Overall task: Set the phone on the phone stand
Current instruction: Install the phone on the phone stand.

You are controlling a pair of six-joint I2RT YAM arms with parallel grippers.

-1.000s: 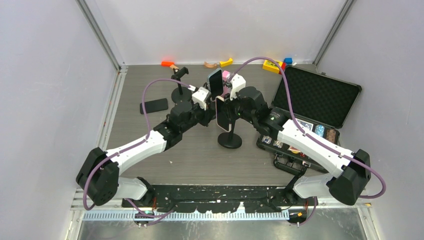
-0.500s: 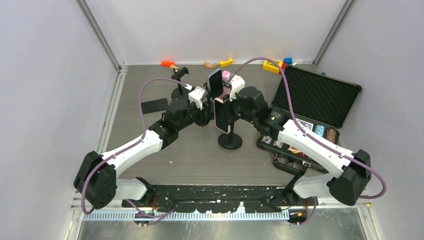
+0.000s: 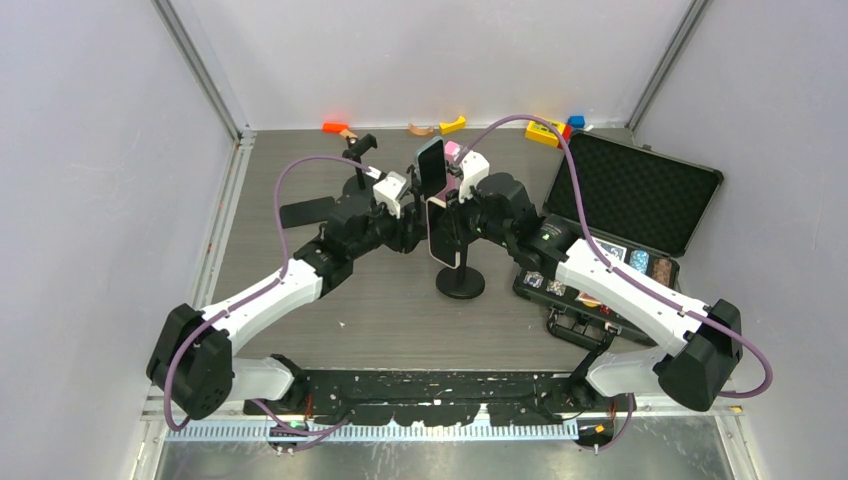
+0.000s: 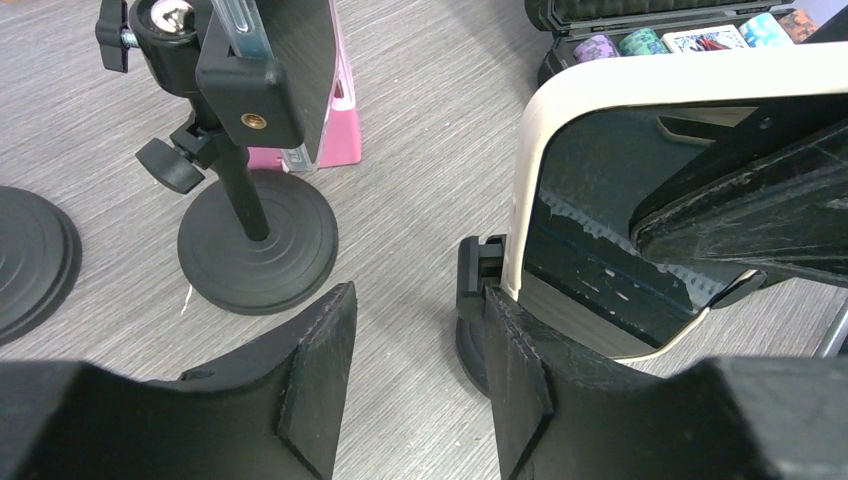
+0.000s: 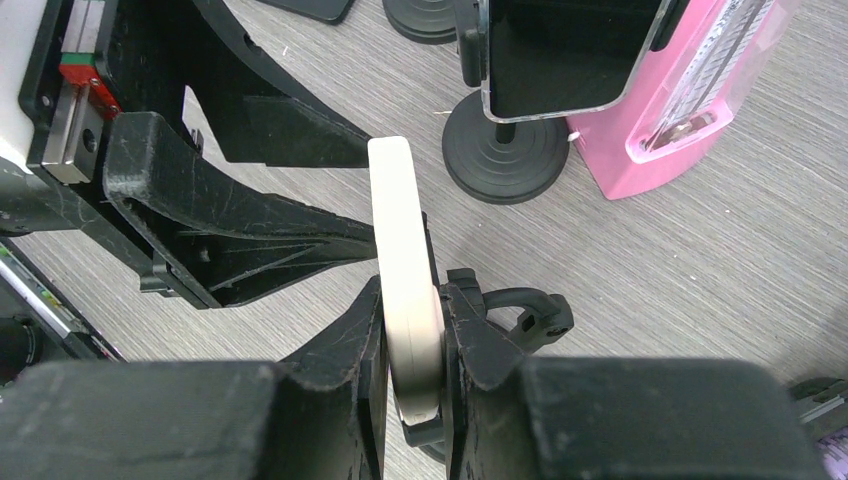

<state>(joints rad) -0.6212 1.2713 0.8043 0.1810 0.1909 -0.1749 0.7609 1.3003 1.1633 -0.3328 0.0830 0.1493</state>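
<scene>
A grey wood-grain counter (image 3: 400, 310) carries everything. At its right side lies an open black hard-shell case (image 3: 640, 195) with a foam-lined lid. Small coloured pieces sit in its lower half.

The white-and-black left arm (image 3: 270, 295) and right arm (image 3: 620, 285) both reach in to the middle of the counter. Between them stands a black phone stand with a round base (image 3: 460, 280).

The cream-cased phone (image 3: 446, 235) is upright above that base, at the top of the stand's post. In the wrist views its lower end sits at the stand's black clamp. Whether it is fully seated there cannot be told.

The right fingers (image 5: 350, 340) are clenched on the phone, one on each face. The left fingers (image 4: 315, 370) are released and spread, with nothing between them. The one nearer the phone sits just beside its lower corner and the clamp.

Behind stands a second black round-based stand (image 4: 255, 240), which holds a dark-screened phone in a clear case (image 5: 560, 50). A pink plastic object (image 5: 680, 120) is just beside it. A black slab-shaped phone (image 3: 308, 211) lies flat on the counter to the left, and small coloured blocks (image 3: 545, 131) line the far edge.
</scene>
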